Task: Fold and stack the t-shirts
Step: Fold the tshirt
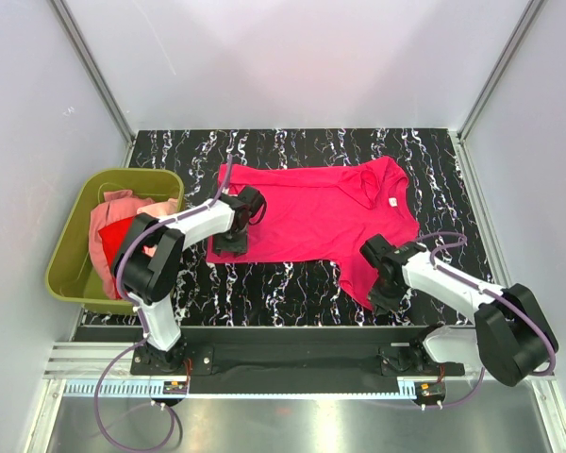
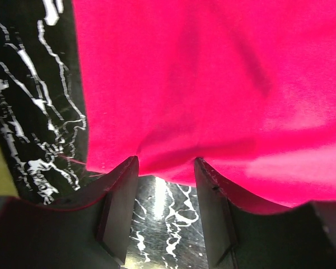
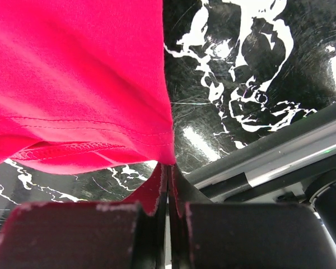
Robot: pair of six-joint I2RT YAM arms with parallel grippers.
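Not much is done yet: the pink shirt (image 1: 321, 212) lies spread out and unfolded in the middle of the table (image 1: 292, 293), and no stack has been started. A pale shirt (image 1: 108, 226) and a red shirt (image 1: 120, 238) sit bunched in the tub (image 1: 71, 245) at the left, so I think they come later. The right fingers (image 3: 185, 196) pinch the pink shirt's near right corner, and the left fingers (image 2: 120, 190) stand partly open at its left edge.

Black marbled table (image 1: 292, 294), magenta t-shirt (image 1: 311, 217) spread out, olive tub (image 1: 69, 247) left
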